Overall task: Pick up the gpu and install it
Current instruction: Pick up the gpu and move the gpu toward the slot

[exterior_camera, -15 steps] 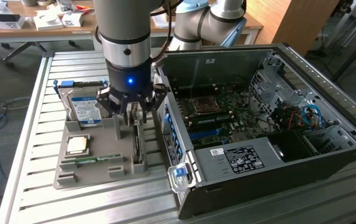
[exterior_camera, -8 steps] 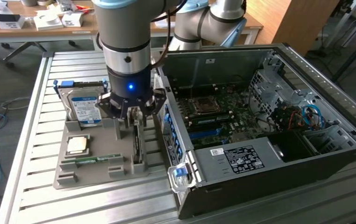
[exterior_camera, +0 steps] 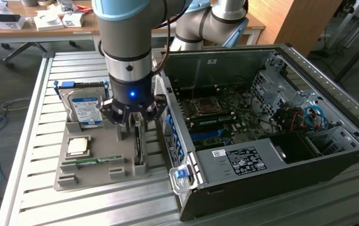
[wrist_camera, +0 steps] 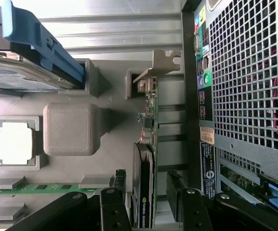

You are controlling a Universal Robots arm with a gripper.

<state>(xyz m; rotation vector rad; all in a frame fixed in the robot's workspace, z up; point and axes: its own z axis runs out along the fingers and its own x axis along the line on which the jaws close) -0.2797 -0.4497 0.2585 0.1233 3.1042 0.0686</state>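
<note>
My claw [wrist_camera: 148, 197], jaws wide, straddles the gpu [wrist_camera: 147, 120] standing in its tray [wrist_camera: 115, 142]; nothing lifted, install undone.

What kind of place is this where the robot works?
Probably a robotics lab or workshop. A robot arm hangs over a gray tray holding a hard drive, an open computer case lies on a metal table, and a cluttered desk stands behind.

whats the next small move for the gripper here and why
Probably lower straight down a little: the open gripper straddles the gpu, which stands on edge in the gray tray, one finger each side, seemingly only near its top edge.
</note>
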